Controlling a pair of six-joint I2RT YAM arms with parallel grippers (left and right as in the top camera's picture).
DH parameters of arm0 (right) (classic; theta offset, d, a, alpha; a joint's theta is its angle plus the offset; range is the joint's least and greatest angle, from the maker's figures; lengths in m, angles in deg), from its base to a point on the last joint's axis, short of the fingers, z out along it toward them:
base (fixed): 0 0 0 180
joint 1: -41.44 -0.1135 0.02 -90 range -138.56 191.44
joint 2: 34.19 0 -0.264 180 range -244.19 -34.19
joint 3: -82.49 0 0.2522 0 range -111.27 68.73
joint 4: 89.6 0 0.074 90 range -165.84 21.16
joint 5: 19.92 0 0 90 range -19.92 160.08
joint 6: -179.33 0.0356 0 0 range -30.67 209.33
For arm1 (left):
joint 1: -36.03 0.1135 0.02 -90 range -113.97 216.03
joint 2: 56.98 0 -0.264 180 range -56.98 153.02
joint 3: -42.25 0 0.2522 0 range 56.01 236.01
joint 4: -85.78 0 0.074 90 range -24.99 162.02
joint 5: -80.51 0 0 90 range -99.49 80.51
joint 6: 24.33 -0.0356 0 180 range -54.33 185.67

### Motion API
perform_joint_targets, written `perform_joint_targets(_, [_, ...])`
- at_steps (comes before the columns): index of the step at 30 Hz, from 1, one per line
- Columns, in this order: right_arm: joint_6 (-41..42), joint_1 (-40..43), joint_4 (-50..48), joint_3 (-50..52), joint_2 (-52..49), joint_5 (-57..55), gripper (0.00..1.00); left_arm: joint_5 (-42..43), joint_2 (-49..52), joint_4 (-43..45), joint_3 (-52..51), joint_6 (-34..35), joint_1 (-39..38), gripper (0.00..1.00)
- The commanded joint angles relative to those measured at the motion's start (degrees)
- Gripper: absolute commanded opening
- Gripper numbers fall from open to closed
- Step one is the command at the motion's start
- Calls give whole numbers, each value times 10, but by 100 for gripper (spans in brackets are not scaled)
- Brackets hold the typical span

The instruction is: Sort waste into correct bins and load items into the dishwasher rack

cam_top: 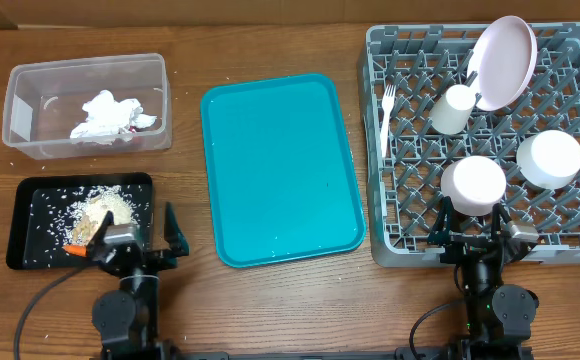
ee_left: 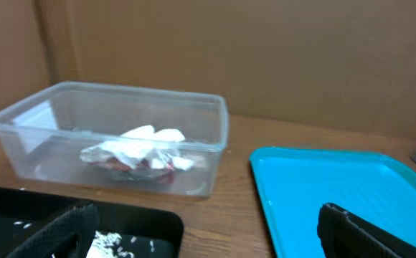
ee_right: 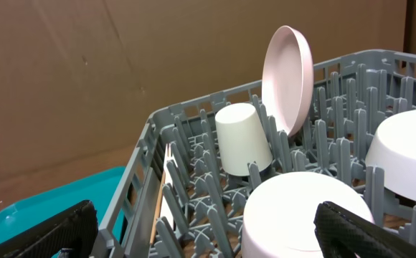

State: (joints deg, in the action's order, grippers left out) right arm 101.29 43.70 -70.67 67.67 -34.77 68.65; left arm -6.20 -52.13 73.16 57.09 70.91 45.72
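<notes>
The grey dishwasher rack (cam_top: 410, 215) on the right holds a pink-white plate (cam_top: 503, 60) standing on edge, an upturned white cup (cam_top: 453, 108), a white fork (cam_top: 387, 115) and two upturned white bowls (cam_top: 473, 183) (cam_top: 549, 158). My right gripper (cam_top: 473, 230) stands open at the rack's near edge, its fingers above and short of the nearer bowl (ee_right: 301, 215) without touching it. The clear tub (cam_top: 30, 100) holds crumpled napkins (cam_top: 105, 118) and a red wrapper. Rice, food scraps and a carrot (cam_top: 73, 249) lie in the black tray (cam_top: 35, 240). My left gripper (cam_top: 135, 245) is open and empty over that tray's near right corner.
A teal serving tray (cam_top: 280, 170) lies bare in the middle of the wooden table, between the bins and the rack. A few rice grains are scattered on the wood around the black tray. A brown cardboard wall (ee_left: 265, 50) stands behind the table.
</notes>
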Motion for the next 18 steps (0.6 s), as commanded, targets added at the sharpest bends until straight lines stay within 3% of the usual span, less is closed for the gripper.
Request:
perform_joint_targets(1, [-4, 2, -3, 6, 4, 3, 100, 39, -42, -30, -8, -37, -8, 100])
perform_joint_targets(18, [-4, 2, -3, 6, 4, 2, 100, 21, -47, -53, -8, -36, -71, 100])
